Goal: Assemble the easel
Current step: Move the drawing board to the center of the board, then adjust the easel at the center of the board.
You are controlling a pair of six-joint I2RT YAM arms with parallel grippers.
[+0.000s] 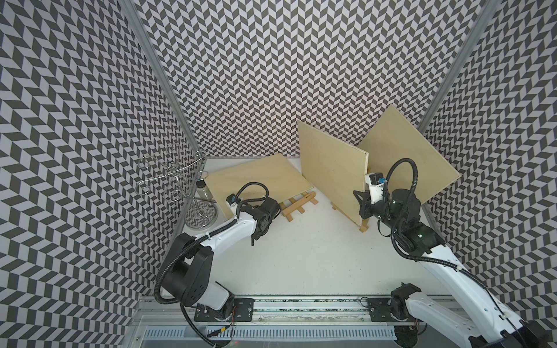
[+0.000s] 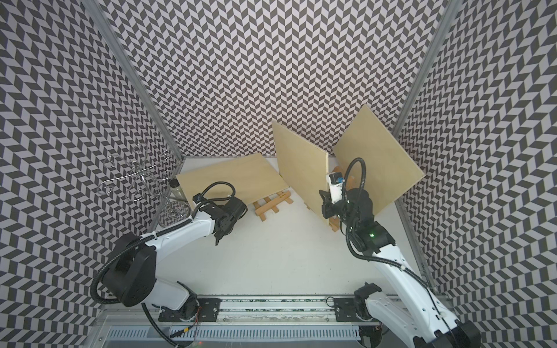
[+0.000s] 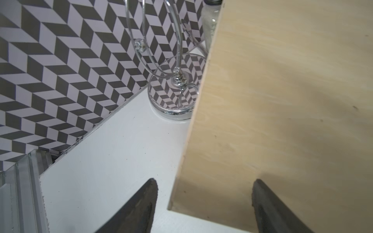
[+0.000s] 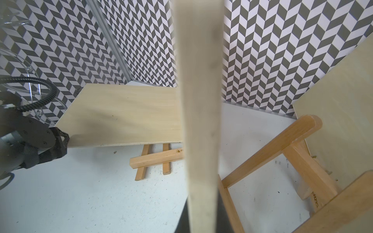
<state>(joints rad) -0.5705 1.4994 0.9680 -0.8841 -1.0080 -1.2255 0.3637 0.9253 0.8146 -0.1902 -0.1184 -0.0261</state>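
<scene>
Three pale plywood boards are in both top views. The left board (image 1: 259,177) lies tilted over a flat wooden easel frame (image 1: 298,205). My left gripper (image 3: 204,180) is open, its fingers astride that board's near corner without touching it. The middle board (image 1: 331,168) stands upright on a standing wooden easel (image 4: 270,147). My right gripper (image 4: 201,203) is shut on that board's near edge (image 4: 199,100), about halfway up. The right board (image 1: 404,153) leans back toward the right wall.
A chrome wire stand (image 1: 200,211) with a round mirrored base and a small clear bottle (image 1: 203,189) sit in the back left corner, close to the left of the left board. Patterned walls enclose the white table (image 1: 301,256) on three sides.
</scene>
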